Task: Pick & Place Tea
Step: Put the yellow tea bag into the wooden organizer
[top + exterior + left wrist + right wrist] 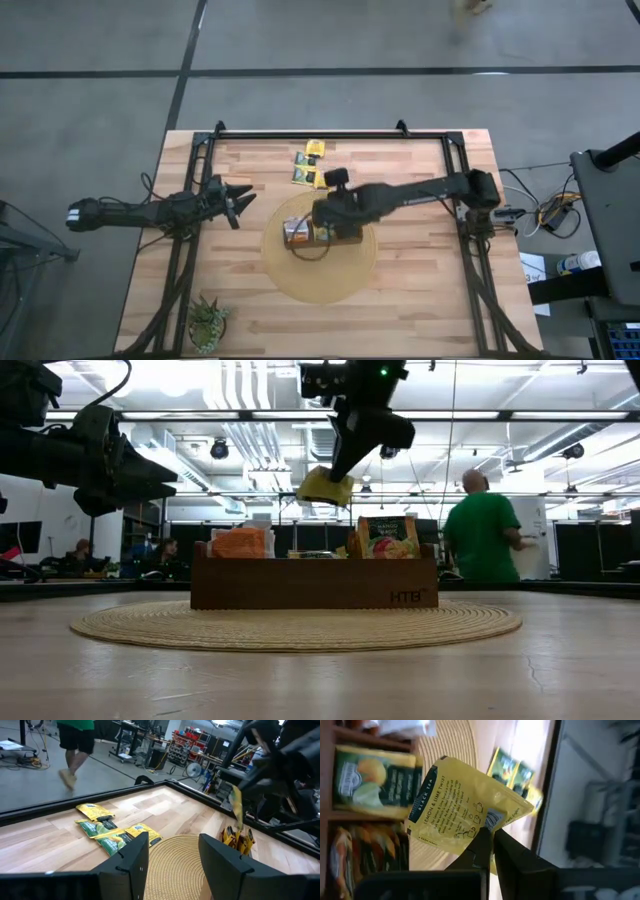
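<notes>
Here, your left end effector [240, 203] hangs over the bare surface [420, 300] with its fingers spread apart and nothing between them. To its right, above the round woven mat [345, 280], your right end effector [489, 836] is clenched on the corner of a yellow tea sachet [465, 805], lifted in the air. Directly below it stands the brown compartmented box [315, 582], already carrying sachets. More loose sachets [308, 165] lie on the surface just past that end effector, toward the far edge.
</notes>
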### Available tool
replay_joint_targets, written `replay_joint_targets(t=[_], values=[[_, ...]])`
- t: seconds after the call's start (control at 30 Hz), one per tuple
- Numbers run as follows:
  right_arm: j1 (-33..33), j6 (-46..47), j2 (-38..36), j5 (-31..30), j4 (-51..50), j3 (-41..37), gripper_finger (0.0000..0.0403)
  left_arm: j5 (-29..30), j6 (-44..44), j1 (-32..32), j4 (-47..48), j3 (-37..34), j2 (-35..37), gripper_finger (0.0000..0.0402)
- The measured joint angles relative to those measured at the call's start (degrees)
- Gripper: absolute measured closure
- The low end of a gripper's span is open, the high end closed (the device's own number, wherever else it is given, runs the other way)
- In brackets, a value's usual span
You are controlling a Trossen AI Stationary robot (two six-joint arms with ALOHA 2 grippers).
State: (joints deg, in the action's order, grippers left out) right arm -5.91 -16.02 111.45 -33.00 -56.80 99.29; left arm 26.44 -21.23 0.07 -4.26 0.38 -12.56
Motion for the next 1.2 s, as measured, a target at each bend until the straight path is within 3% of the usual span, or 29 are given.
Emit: replay_joint_targets(t=[0.23,0.9,1.2], values=[[-3.75,-4.18,-0.01,-3.21,9.89,-6.49,0.0394,0.00,0.02,0.00,-0.01,0.00,-0.02,0.0235],[-5.84,-2.73,4.01,-4.07,9.15,-6.84,0.0393,0.01,0.02,0.01,-0.01,0.00,-0.04,0.0235],[-5.65,-2.02,3.99,-2.81,8.70,-6.84,0.0346,0.00,0.02,-0.01,-0.01,0.00,-0.04,0.0235]])
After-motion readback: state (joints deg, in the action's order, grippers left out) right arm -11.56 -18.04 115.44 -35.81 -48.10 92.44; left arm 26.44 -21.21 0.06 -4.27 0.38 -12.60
